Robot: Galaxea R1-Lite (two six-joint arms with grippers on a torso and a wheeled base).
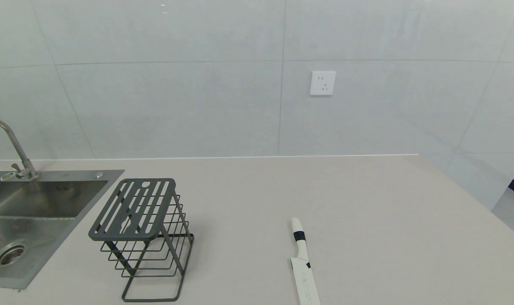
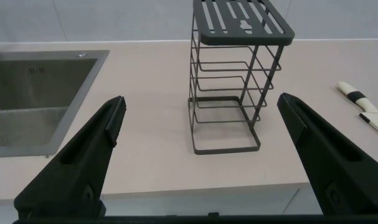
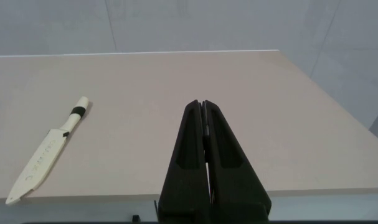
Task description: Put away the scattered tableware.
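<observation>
The right gripper (image 3: 205, 109) is seen above the beige worktop (image 3: 282, 118), its black fingers (image 3: 192, 143) pressed flat together with nothing held between them. A white knife (image 3: 48, 149) with a black band on its handle is laid flat on the worktop, well apart from the gripper. The knife's handle is turned toward the grey tiled wall (image 3: 207, 25), and its blade toward the worktop's near edge.

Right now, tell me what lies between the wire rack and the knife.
Just bare countertop between the wire rack and the knife, as the head view shows.
</observation>
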